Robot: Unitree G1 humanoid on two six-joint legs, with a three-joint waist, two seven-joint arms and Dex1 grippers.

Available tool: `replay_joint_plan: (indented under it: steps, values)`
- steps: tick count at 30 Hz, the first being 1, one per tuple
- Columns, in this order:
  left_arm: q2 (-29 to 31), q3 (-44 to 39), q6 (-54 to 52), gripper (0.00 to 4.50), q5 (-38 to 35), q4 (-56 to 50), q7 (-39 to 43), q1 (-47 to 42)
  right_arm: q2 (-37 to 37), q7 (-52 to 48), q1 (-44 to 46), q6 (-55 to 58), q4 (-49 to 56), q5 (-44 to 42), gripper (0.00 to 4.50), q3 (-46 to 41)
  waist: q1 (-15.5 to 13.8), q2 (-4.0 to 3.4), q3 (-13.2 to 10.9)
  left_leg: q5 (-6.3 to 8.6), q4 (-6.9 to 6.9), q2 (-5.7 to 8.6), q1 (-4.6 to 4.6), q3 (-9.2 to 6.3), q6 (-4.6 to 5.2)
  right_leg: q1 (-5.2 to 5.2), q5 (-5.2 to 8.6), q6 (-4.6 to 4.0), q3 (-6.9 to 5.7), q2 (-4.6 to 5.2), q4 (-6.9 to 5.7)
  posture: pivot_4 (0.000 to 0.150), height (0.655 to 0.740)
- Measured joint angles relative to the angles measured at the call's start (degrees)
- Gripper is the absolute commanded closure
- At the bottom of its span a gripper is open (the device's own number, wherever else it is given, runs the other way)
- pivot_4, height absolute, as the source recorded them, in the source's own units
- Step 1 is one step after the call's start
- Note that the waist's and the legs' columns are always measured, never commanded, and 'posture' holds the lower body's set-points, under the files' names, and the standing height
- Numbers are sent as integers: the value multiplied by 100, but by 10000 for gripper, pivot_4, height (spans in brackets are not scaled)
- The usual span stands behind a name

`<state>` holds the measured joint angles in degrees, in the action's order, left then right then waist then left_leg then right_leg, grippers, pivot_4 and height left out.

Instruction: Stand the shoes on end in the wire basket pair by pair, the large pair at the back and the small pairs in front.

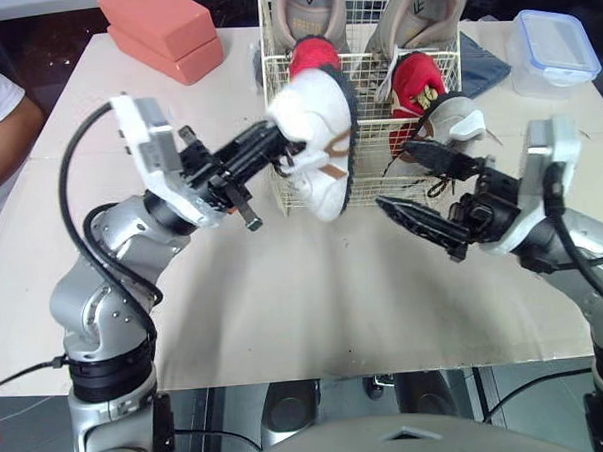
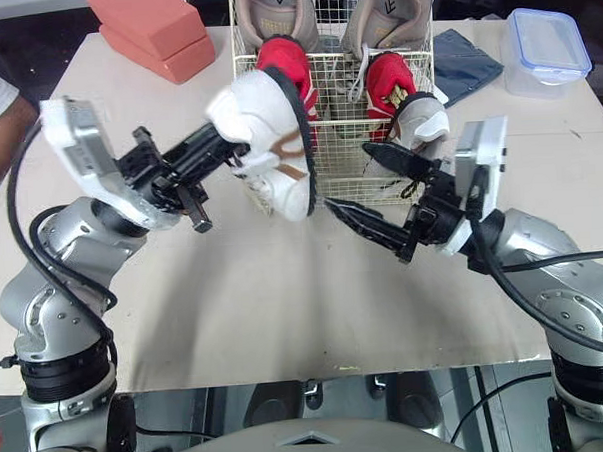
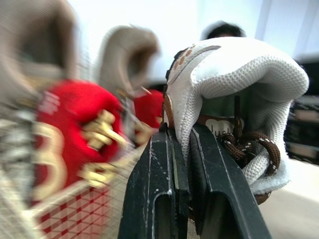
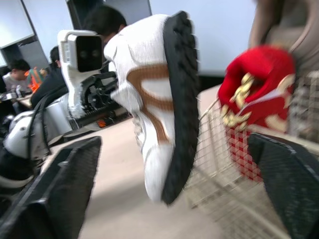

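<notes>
The left claw (image 1: 283,150) was clenched on the collar of a white shoe (image 1: 323,135), holding it toe-down in the air just in front of the basket (image 1: 365,13). The right claw (image 2: 349,177) was released, fingers spread wide, grasping nothing, level with the basket's front right corner.

The task looked more than half done. The two tan shoes (image 1: 307,11) stood on end at the back, with the two red shoes (image 1: 314,55) in front of them. A second white shoe (image 1: 457,114) stood at the front right corner, though whether it was inside the wire could not be told. What seemed left was to set the held shoe into the front left space and make sure its partner sat beside it.

The left wrist view showed the grip itself: one finger inside the collar and one outside, brown laces beside them. The right wrist view showed the shoe's black sole and brown stripe side-on, hanging clear of the table (image 1: 285,307). The eye views alone gave the rows in the basket.
</notes>
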<state>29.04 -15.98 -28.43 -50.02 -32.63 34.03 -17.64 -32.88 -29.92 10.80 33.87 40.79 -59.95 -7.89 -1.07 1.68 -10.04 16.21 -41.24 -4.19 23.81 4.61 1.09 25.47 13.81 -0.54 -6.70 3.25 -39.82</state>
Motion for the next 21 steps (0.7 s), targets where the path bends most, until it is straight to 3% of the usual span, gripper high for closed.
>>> replay_joint_plan:
  steps: [4,9,21]
  values:
    - [-387,4,393,45000,410,-234,-553,70,1,-402,-368,-430,25,449,247,-13,2,0,0,1,0,2,-2,3,1,-1,0,0,2,0,0,1500,6860]
    - [-1036,410,863,45000,1322,-287,-1330,230,138,-975,-673,-1591,-150,1616,247,-12,0,1,1,4,0,2,-3,1,7,-1,1,1,2,-4,-1,1500,6860]
    - [-1526,1095,2112,45000,2974,180,-1667,712,523,-1135,-1057,-2416,-343,2500,247,292,7,1,1,12,-1,1,-4,3,21,0,1,0,1,-3,-1,1500,6860]
